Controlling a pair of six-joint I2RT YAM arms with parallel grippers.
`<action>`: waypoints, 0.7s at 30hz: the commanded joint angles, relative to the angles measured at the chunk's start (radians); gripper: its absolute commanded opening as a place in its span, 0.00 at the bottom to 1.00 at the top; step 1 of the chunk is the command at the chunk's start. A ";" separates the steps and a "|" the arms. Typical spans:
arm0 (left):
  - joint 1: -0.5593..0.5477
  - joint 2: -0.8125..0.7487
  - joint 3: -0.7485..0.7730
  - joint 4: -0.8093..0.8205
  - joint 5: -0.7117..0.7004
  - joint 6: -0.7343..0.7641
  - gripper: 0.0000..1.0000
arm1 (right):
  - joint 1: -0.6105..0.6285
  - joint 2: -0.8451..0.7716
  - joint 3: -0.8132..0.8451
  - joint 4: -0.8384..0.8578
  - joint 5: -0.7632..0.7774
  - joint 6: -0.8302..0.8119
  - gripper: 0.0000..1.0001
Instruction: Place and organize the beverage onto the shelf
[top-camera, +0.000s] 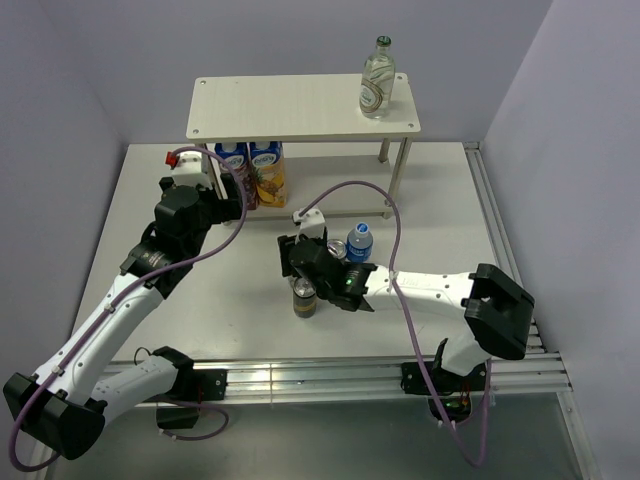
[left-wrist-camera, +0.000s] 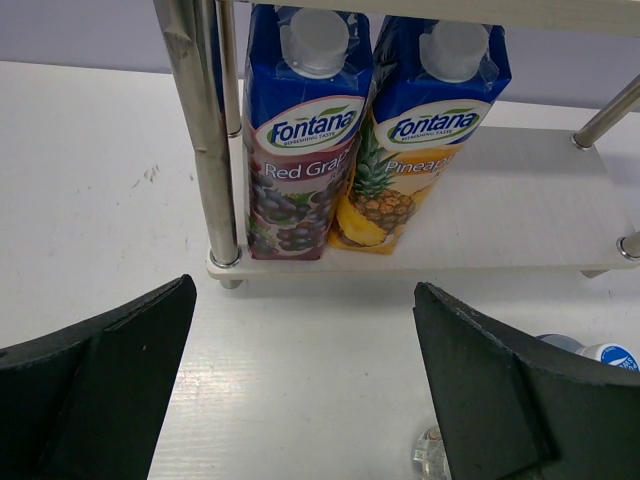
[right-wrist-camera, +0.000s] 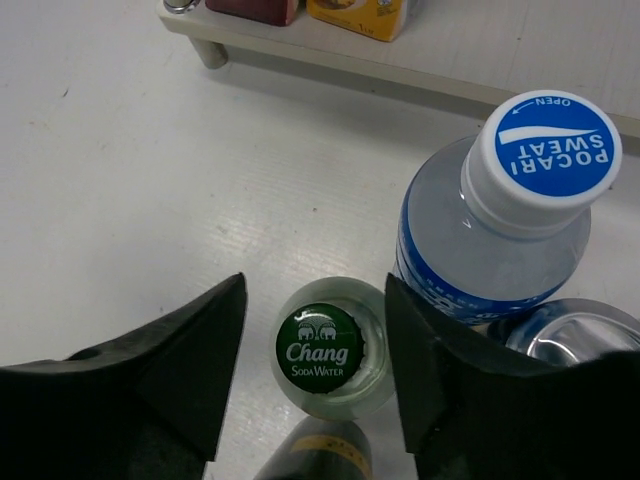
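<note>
The shelf (top-camera: 300, 105) stands at the back; one green-capped glass bottle (top-camera: 377, 80) is upright on its top board at the right. My right gripper (top-camera: 308, 252) is open, and in the right wrist view it (right-wrist-camera: 313, 300) straddles a second green-capped glass bottle (right-wrist-camera: 332, 348) without clamping it. A blue-capped water bottle (right-wrist-camera: 510, 200) stands just right of it (top-camera: 359, 242), with a can top (right-wrist-camera: 575, 330) beside it. A dark can (top-camera: 304, 297) stands nearer the front. My left gripper (left-wrist-camera: 305, 290) is open and empty before the shelf's lower board (left-wrist-camera: 520, 215).
Two blue juice cartons (left-wrist-camera: 300, 130) (left-wrist-camera: 425, 130) stand at the left end of the lower board, behind a silver leg (left-wrist-camera: 205, 150). The right part of the lower board is bare. Walls close in behind and at the right.
</note>
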 joint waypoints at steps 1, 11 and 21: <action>0.000 -0.011 -0.001 0.036 0.015 0.010 0.97 | -0.008 0.013 0.041 0.067 0.022 0.000 0.63; 0.003 -0.016 0.002 0.034 0.003 0.011 0.97 | -0.011 0.025 0.059 0.046 0.014 0.011 0.13; 0.008 -0.018 -0.001 0.033 -0.015 0.011 0.97 | -0.008 -0.025 0.255 -0.074 0.022 -0.070 0.00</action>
